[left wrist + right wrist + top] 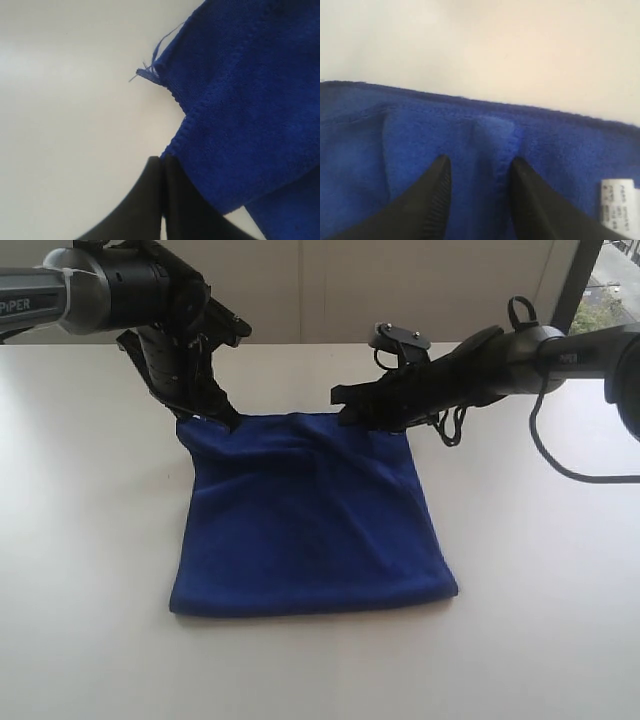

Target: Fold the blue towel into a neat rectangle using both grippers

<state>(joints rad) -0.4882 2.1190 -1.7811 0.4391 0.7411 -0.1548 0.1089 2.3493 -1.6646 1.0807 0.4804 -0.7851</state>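
One blue towel (310,530), one white tag (618,200); left gripper (161,162), right gripper (479,167)

The left gripper (226,420) and right gripper (347,408) are black; grey tubular links (55,290) carry white "PIPER" lettering (22,305); looped black cables (456,426) hang at the right.

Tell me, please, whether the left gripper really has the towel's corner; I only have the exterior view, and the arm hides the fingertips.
Observer: It appears so. In the left wrist view the left gripper is shut, fingers pressed together, and the stitched hem of the blue towel runs right into their tips.
Operator: Thank you. Has the right gripper closed as well?
Observer: No. Its wrist view shows the right gripper open, with one finger on either side of a raised pleat of cloth.
Operator: Can you see the tag anywhere?
Observer: Yes, a white tag lies on the towel beside that gripper.
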